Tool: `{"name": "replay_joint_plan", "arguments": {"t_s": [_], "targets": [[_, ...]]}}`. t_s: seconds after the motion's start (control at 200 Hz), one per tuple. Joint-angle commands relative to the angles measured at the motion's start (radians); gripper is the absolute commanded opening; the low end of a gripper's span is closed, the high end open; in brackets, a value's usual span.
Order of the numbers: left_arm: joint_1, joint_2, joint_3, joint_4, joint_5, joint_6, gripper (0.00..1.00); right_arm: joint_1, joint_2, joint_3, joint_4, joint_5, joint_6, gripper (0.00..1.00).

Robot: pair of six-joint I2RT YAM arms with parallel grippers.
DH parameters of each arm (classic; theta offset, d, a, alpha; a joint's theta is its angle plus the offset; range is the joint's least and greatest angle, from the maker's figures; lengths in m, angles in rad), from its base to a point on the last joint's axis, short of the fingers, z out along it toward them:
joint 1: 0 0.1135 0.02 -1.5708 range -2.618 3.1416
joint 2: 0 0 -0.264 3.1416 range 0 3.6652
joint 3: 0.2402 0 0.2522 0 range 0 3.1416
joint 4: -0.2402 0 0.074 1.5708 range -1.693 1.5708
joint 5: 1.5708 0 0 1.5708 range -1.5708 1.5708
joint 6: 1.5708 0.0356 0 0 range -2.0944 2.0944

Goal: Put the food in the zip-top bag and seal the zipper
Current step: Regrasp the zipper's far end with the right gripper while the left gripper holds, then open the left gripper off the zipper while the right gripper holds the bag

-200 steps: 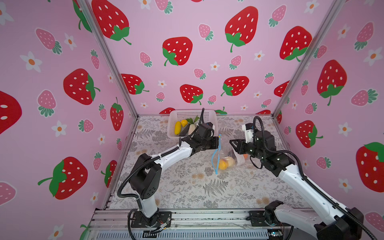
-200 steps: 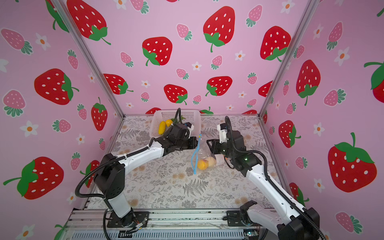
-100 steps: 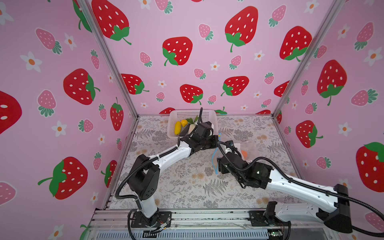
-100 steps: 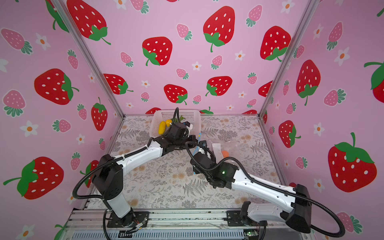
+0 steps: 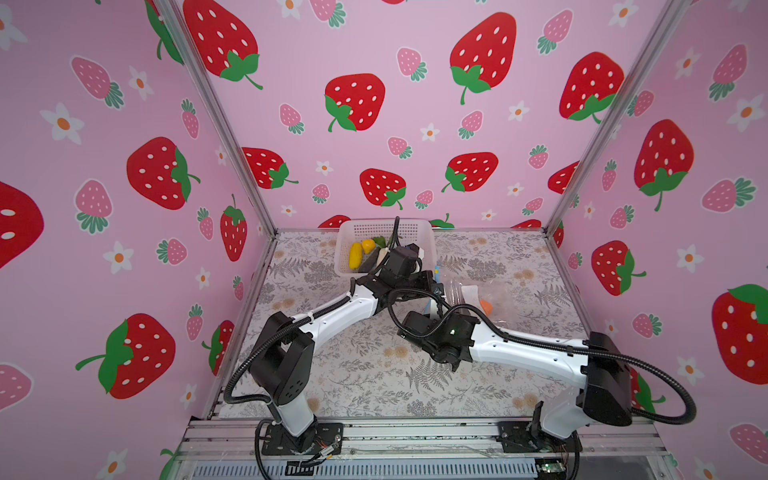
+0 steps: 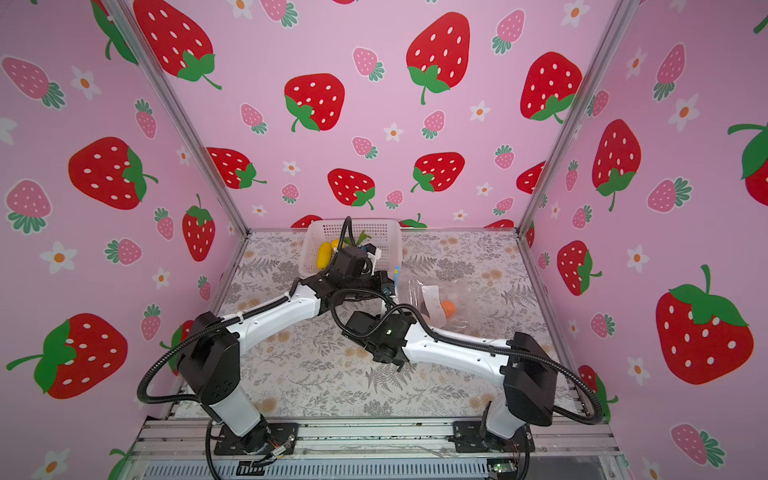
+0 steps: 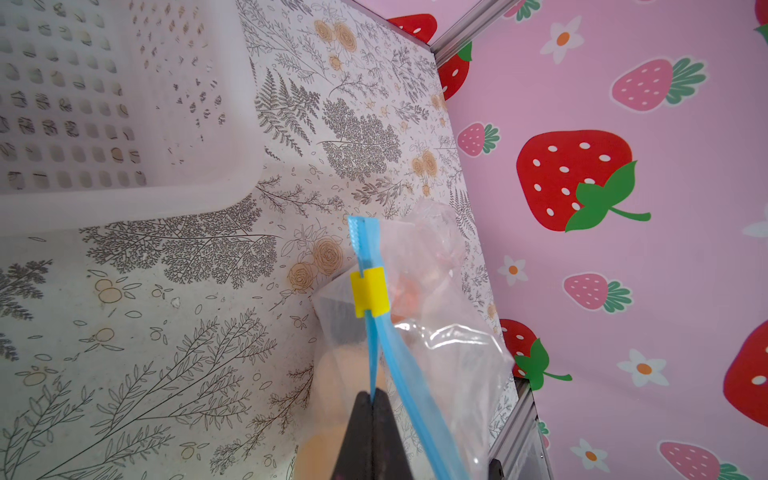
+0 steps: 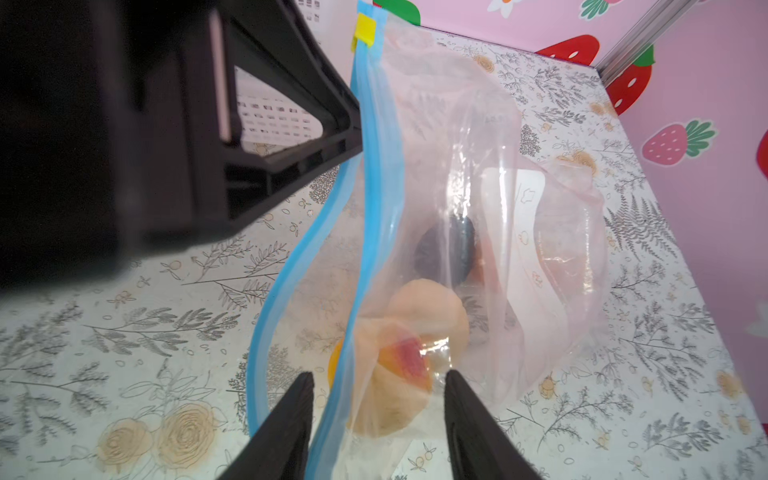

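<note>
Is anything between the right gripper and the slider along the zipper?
Yes. The left gripper, shut on the zipper, sits partway along the strip, between the open right gripper and the slider at the far end.

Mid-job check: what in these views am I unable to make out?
- White basket: left arm covers its right part in both top views; contents there hidden.
- Right gripper: hidden under its own wrist in both top views.
- Zip-top bag: crinkled plastic blurs the food inside in the right wrist view; count unclear.
- Left gripper: fingers cut off by the left wrist view's edge.
</note>
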Motion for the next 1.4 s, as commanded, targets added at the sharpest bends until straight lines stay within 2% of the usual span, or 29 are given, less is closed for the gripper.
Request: {"name": "replay_joint_plan", "arguments": {"t_s": [0.0, 0.235, 0.37, 0.475, 0.67, 0.695, 0.71, 0.805, 0.95, 1.095, 1.395], "targets": [[0.006, -0.034, -0.008, 0.03, 0.01, -0.011, 0.0, 0.004, 0.02, 0.028, -0.112, 0.057, 0.085, 0.44], [0.008, -0.034, -0.022, 0.039, 0.007, -0.015, 0.0, 0.004, -0.012, 0.019, -0.104, 0.07, 0.079, 0.2], [0.008, -0.031, -0.022, 0.038, 0.01, -0.017, 0.0, -0.012, -0.058, -0.03, -0.035, 0.051, 0.031, 0.14], [0.008, -0.033, -0.02, 0.037, 0.009, -0.014, 0.0, -0.039, -0.124, -0.072, 0.03, 0.021, -0.032, 0.0], [0.011, -0.029, 0.024, 0.01, 0.025, -0.001, 0.0, -0.089, -0.269, -0.129, 0.184, -0.042, -0.205, 0.0], [0.01, -0.028, 0.031, 0.006, 0.029, 0.006, 0.04, -0.1, -0.279, -0.128, 0.189, -0.051, -0.223, 0.0], [0.011, -0.028, 0.035, 0.003, 0.032, 0.009, 0.11, -0.107, -0.284, -0.125, 0.19, -0.056, -0.232, 0.0], [0.01, -0.043, 0.045, -0.01, 0.034, 0.028, 0.38, -0.154, -0.306, -0.099, 0.187, -0.086, -0.292, 0.0], [0.015, -0.077, 0.06, -0.021, 0.032, 0.049, 0.6, -0.221, -0.317, -0.035, 0.178, -0.11, -0.376, 0.0], [0.021, -0.092, 0.084, -0.042, 0.029, 0.057, 0.67, -0.278, -0.318, 0.032, 0.158, -0.12, -0.433, 0.0], [0.038, -0.099, 0.146, -0.07, 0.085, 0.068, 0.71, -0.333, -0.314, 0.192, 0.083, -0.118, -0.498, 0.0]]}}
